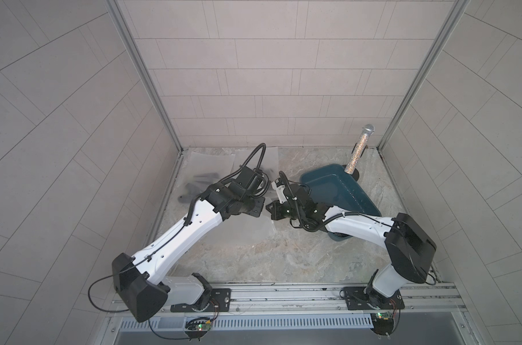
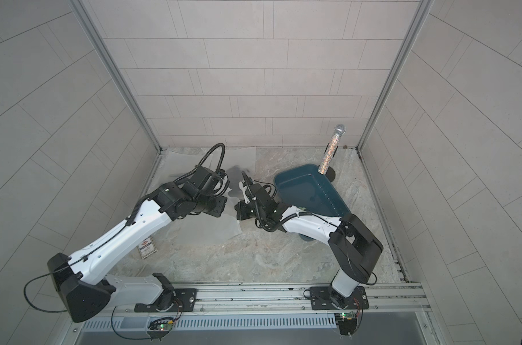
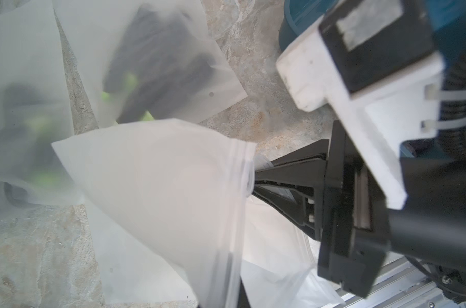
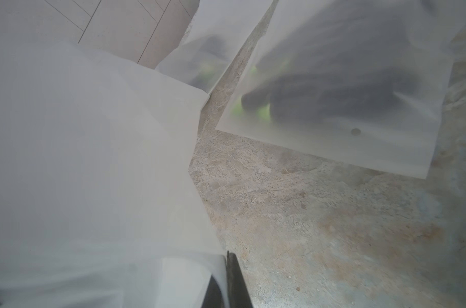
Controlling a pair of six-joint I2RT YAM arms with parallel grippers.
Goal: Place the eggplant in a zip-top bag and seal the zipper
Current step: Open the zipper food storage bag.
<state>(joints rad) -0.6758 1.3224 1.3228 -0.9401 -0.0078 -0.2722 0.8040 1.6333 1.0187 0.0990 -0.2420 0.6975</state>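
Over mid tabletop point(image 1: 253, 263), left claw point(image 1: 261, 207) and right claw point(image 3: 257, 174) are pinching fully closed on the empty zip-top bag point(image 3: 160, 186), seemingly opening it; eggplant point(image 4: 346, 88) is showing only inside rear bags point(image 4: 360, 149); next likely needs its lips parting.

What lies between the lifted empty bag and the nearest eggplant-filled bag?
Only bare tabletop separates the empty bag and the filled bag, as the right wrist view shows.
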